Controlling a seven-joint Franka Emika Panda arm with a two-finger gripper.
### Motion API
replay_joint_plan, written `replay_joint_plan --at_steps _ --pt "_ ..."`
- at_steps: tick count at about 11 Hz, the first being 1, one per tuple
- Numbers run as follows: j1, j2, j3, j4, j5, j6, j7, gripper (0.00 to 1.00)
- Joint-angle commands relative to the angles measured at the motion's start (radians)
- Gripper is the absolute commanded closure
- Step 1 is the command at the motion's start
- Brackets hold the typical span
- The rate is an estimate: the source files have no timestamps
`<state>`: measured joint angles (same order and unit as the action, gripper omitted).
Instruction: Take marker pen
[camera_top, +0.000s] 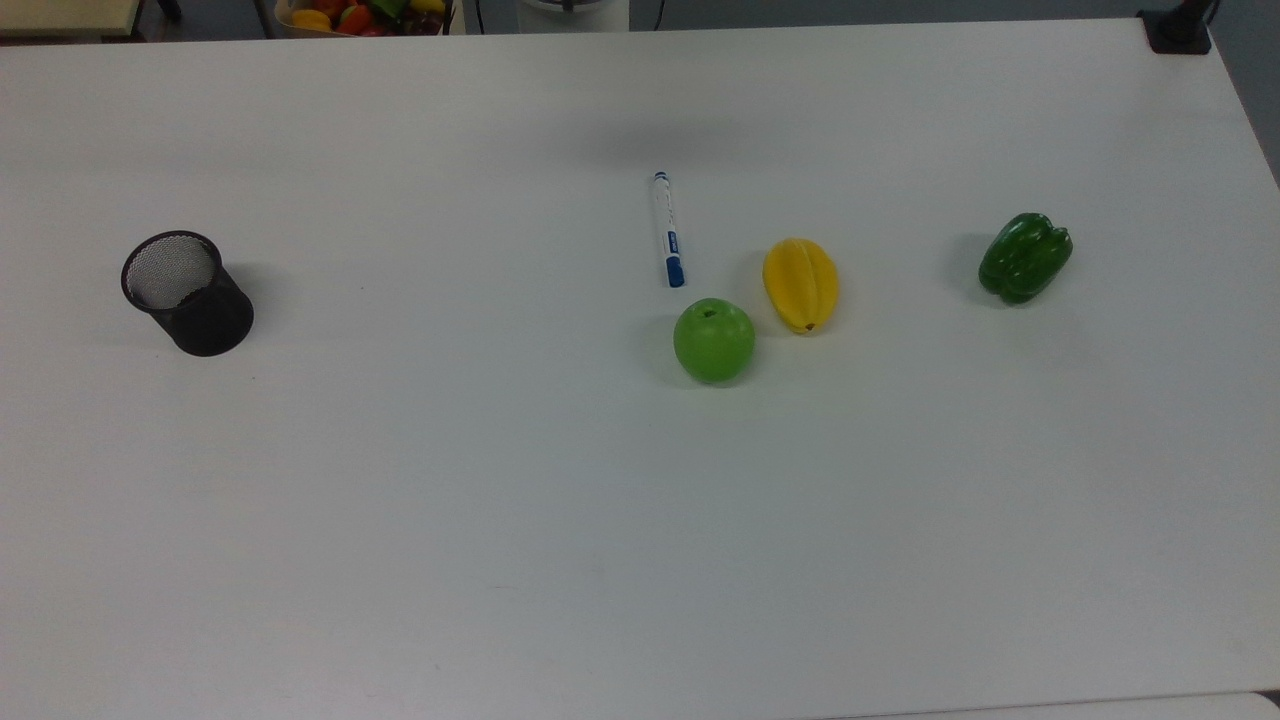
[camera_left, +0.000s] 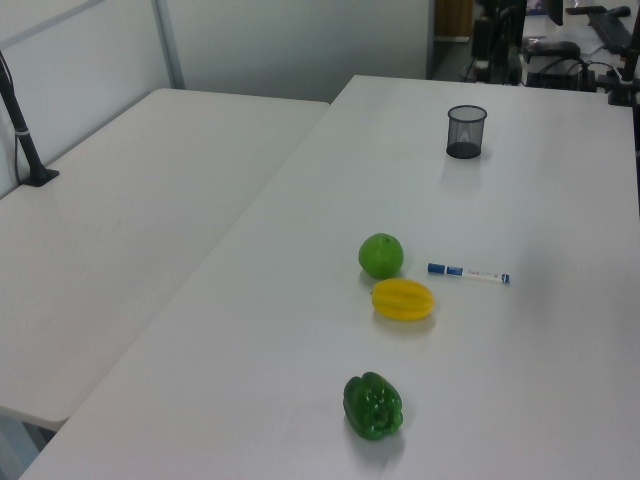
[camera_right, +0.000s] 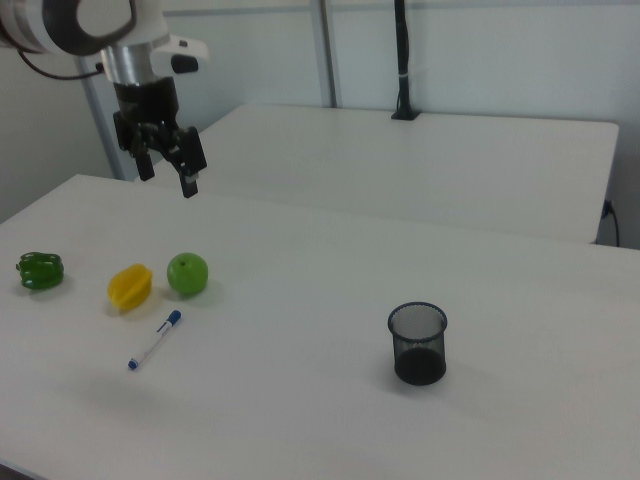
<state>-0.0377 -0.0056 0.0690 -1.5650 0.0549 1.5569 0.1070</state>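
Findings, taken left to right across the right view.

The green pepper (camera_right: 40, 271) lies farthest to the right view's left of the pincer and well below it. It is lobed and glossy and rests on its side. The yellow fruit (camera_right: 130, 286) is ridged and waxy-looking. It lies lengthwise below the pincer, a little to the right view's left.

The pincer (camera_right: 168, 177) hangs high above the tabletop (camera_right: 300, 410) with its dark fingers spread wide and nothing between them. It points down with a slight tilt. It has already been down at the marker pen and has risen away from it.

The marker pen (camera_right: 154, 340) lies flat on the tabletop, well below the pincer and nearer the camera than the fruit. It is a slim white barrel with a blue cap and a small blue end. In the top view, the marker pen (camera_top: 668, 230) has its capped end close to the green apple (camera_top: 714, 340) but not touching it. Its open sides leave room for fingers to close across the barrel (a round barrel may roll if nudged from one side).

The green apple (camera_right: 187, 274) is round and smooth. It sits below the pincer, just to the right view's right. The black mesh cup (camera_right: 418, 343) stands upright with its mouth open, well apart from the rest, far to the right view's right of the pincer. It is perforated, straight-walled and looks rigid.
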Motion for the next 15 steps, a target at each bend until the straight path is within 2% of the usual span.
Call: replay_joint_plan --at_steps 1,4,8,15 --pt "0.062 -0.069 -0.093 0.002 -0.001 -0.064 0.031 0.0" --pt "0.084 -0.067 -0.12 -0.009 -0.001 -0.022 -0.007 0.0" --pt "0.084 -0.039 -0.121 -0.038 -0.001 0.118 -0.206 0.0" --pt "0.084 -0.033 -0.127 -0.036 0.0 0.132 -0.196 0.0"
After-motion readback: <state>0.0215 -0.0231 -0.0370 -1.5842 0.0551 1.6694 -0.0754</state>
